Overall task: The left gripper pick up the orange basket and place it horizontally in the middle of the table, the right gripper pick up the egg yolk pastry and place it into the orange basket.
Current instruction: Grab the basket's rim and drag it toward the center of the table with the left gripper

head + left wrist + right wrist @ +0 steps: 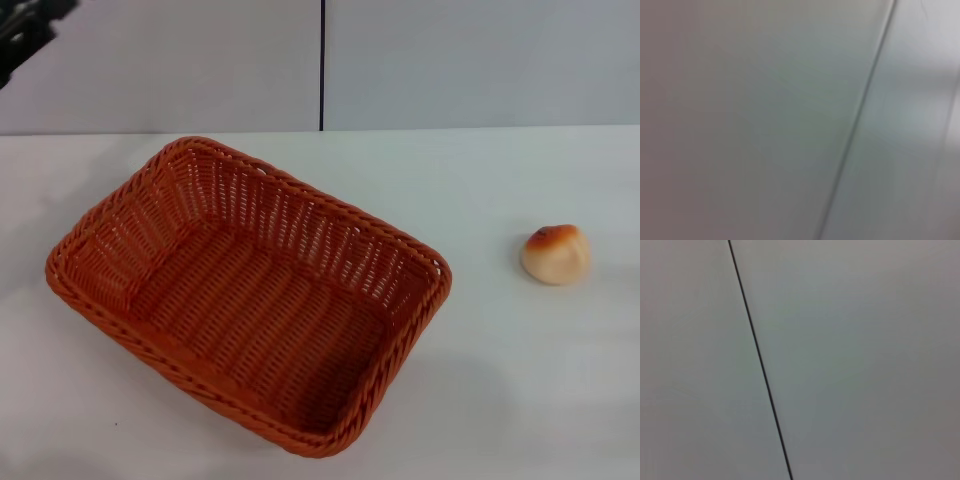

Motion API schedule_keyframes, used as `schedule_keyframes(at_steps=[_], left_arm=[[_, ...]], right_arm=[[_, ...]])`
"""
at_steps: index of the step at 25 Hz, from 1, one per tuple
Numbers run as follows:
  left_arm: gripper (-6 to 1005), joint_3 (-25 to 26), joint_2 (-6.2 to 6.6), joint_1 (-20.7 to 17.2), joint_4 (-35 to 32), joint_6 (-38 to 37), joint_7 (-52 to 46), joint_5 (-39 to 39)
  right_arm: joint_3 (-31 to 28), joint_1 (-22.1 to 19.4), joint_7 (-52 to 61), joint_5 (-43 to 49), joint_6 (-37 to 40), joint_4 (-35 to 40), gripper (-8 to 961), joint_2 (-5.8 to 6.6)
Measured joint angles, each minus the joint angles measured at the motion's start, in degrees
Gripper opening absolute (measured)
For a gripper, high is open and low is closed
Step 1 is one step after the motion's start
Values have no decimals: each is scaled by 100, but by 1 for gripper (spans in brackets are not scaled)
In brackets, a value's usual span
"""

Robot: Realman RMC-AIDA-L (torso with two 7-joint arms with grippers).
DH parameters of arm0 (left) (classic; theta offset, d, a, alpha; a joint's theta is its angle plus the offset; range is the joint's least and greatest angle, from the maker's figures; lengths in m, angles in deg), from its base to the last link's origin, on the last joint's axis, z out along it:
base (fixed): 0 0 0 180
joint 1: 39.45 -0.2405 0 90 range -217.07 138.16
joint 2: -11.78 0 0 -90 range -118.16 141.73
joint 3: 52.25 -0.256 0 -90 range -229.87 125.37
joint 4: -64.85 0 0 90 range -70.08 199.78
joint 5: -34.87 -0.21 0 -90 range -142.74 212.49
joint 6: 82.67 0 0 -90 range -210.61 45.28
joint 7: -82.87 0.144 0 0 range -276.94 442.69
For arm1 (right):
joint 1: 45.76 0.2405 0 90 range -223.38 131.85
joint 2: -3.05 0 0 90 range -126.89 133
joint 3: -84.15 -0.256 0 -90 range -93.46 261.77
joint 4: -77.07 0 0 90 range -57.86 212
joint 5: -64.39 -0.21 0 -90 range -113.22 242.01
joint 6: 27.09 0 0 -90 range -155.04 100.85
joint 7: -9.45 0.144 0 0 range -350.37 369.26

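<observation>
On the tabletop (500, 400): basket (250, 300) lying askew at left-centre, pastry (556, 253) well apart to its right.
Left gripper (25, 30) barely enters at far-left corner, state indiscernible; right gripper unseen.

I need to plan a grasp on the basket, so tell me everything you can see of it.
The orange basket is a rectangular, orange-brown, woven wicker-style tray with a braided rim and sloping slatted sides. It sits upright and empty on the white table, left of centre, turned at an angle so its long side runs diagonally. Nothing but the table touches it; the egg yolk pastry lies well apart to its right. It appears only in the head view.
</observation>
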Motion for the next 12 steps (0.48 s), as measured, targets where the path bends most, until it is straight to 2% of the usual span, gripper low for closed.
schedule_keyframes(at_steps=[3, 4, 5, 6, 8, 9, 12], left_arm=[[801, -485, 234, 205, -580, 116, -807, -477], [801, -665, 368, 408, -942, 99, -1332, -958], [800, -665, 368, 408, -942, 99, -1332, -958], [800, -708, 394, 515, -1207, 72, -1636, -1327], [800, -744, 370, 694, -1720, 20, -2133, -1983], [800, -806, 292, 845, -2243, -3, -2538, -2610], [800, -885, 137, 1106, -2922, 11, -3038, -3600]], right_arm=[[-9, -15, 0, -18, -43, 17, 666, 5], [-10, -18, -1, -21, -51, 27, 666, 5], [-10, -18, -1, -21, -51, 27, 666, 5], [-10, -21, -1, -22, -56, 32, 666, 8], [-10, -30, -1, -24, -77, 43, 666, 11], [-11, -35, -1, -25, -123, 58, 666, 14], [-11, -37, -1, -27, -225, 76, 666, 14]])
